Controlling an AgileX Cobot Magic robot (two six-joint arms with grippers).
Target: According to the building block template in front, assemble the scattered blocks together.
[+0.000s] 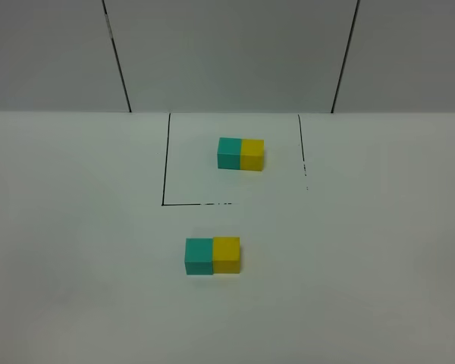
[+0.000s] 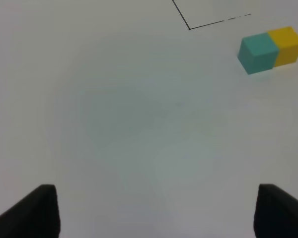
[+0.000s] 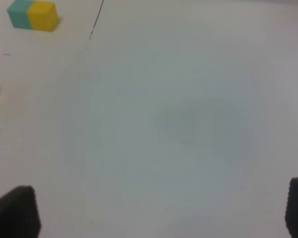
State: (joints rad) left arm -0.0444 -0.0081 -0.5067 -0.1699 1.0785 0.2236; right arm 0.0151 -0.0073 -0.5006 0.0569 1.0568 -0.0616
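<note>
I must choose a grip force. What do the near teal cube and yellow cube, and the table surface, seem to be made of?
Teal cube and yellow cube: probably painted wood or dense foam, judging by the flat matte faces without glare and the crisp edges. White table surface: smooth matte laminate or paper, lightly reflective.

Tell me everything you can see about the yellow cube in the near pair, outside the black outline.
The yellow cube is a plain, matte block with sharp edges. It sits flat and upright on the white table, in front of the black outline. Its left face meets the teal cube of equal size, forming a short bar, though its top looks set slightly farther back. No gripper touches it.
</note>
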